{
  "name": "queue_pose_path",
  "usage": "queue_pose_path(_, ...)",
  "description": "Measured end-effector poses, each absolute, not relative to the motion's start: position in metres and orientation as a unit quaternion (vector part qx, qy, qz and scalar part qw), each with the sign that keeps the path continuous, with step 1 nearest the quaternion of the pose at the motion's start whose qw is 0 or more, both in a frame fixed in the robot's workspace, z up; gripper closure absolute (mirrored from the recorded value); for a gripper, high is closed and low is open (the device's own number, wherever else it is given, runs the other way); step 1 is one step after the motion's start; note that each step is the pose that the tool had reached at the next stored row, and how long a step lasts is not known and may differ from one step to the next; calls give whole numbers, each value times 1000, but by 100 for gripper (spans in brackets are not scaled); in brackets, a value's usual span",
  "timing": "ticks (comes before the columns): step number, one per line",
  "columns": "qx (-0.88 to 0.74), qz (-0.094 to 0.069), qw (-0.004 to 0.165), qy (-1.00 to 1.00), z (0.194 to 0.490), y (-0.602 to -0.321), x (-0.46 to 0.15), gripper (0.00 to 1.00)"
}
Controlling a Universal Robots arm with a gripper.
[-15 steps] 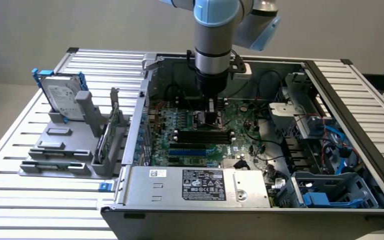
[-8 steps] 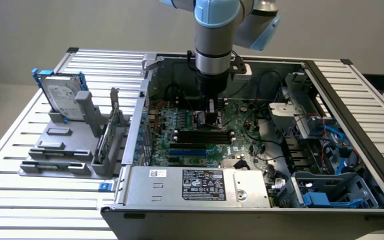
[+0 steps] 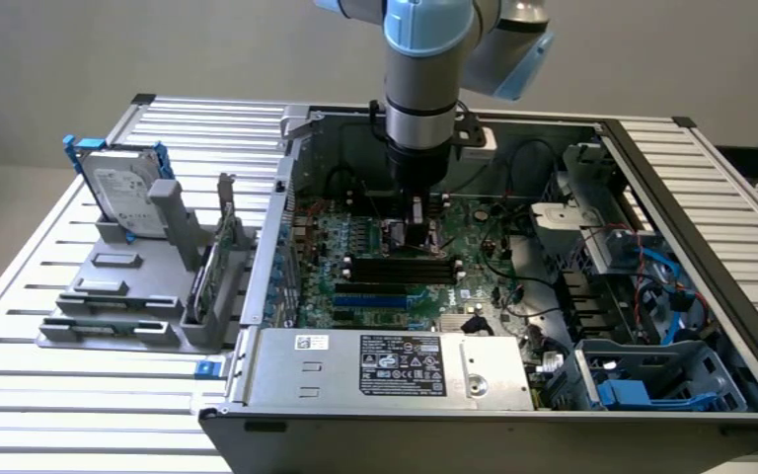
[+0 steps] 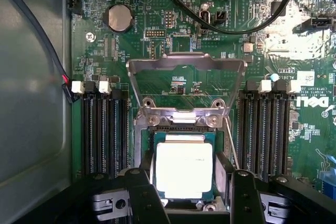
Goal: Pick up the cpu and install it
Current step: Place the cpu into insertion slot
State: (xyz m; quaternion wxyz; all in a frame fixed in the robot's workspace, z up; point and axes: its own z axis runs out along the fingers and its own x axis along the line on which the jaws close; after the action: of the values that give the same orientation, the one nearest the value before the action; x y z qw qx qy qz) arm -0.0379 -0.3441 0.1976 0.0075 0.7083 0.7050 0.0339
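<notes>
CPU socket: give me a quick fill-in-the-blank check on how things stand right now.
The socket's metal load plate is flipped ___. The cpu lies with its metal top facing ___. The memory slots on both sides of it are ___. The arm reaches down ___ the computer case.
Missing words: open; up; empty; into.

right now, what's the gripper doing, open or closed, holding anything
gripper: open, one finger on either side of the cpu with a gap showing beside it, holding nothing
</notes>
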Motion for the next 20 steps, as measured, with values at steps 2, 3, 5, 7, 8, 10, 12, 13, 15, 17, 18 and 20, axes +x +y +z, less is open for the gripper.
queue_pose_path(2, 708, 33, 7, 705, 197, -344, -38, 45)
queue_pose_path(3, 708, 33, 7, 705, 197, -344, -38, 45)
queue_pose_path(5, 708, 33, 6, 705, 197, -343, -38, 45)
queue_pose_path(7, 708, 33, 6, 705, 197, -343, -38, 45)
queue_pose_path(8, 708, 32, 6, 705, 197, -343, -38, 45)
queue_pose_path(10, 708, 32, 6, 705, 196, -343, -38, 45)
queue_pose_path(12, 708, 32, 6, 705, 196, -343, -37, 45)
queue_pose_path(13, 708, 32, 6, 705, 196, -343, -37, 45)
queue_pose_path(15, 708, 32, 6, 705, 195, -342, -37, 45)
queue_pose_path(17, 708, 32, 6, 705, 195, -342, -37, 45)
queue_pose_path(18, 708, 32, 6, 705, 195, -342, -37, 45)
queue_pose_path(20, 708, 32, 6, 705, 195, -342, -37, 45)
